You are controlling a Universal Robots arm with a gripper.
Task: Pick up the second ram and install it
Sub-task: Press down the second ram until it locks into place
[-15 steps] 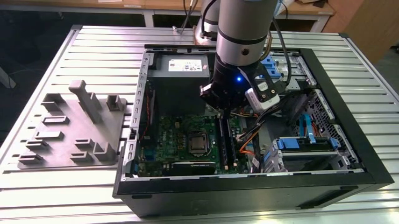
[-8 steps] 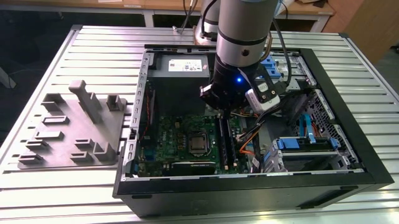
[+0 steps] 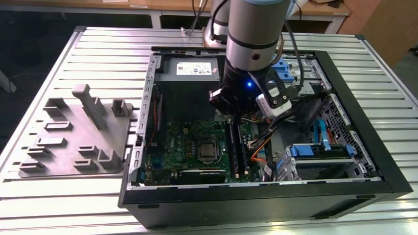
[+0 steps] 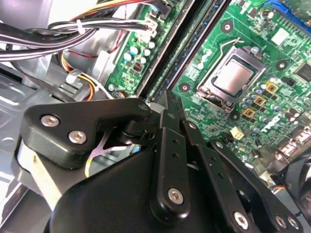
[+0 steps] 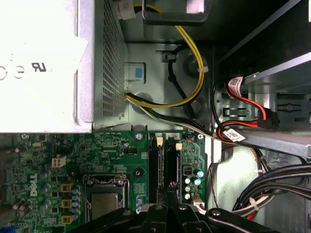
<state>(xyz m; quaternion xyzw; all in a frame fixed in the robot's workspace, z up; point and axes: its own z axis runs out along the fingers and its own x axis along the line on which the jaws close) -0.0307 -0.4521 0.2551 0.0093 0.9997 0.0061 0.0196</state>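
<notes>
Claw (image 5: pixel 168 193) closed above the memory slots (image 5: pixel 162 160) (it holds nothing).

Silver-grey arm (image 3: pixel 255 29), black screw-studded claw (image 4: pixel 164 103)

Even overhead light brightens the ribbed tabletop (image 3: pixel 98 44) in the exterior view, while the inside of the open computer case (image 3: pixel 261 196) is somewhat dimmer. A small blue lamp (image 3: pixel 249 84) glows on the arm. In the first wrist view the power supply (image 5: pixel 39 63) is washed out to white glare. In the second wrist view the hand (image 4: pixel 166 99) is a dark mass against the well-lit motherboard (image 4: pixel 272 58).
</notes>
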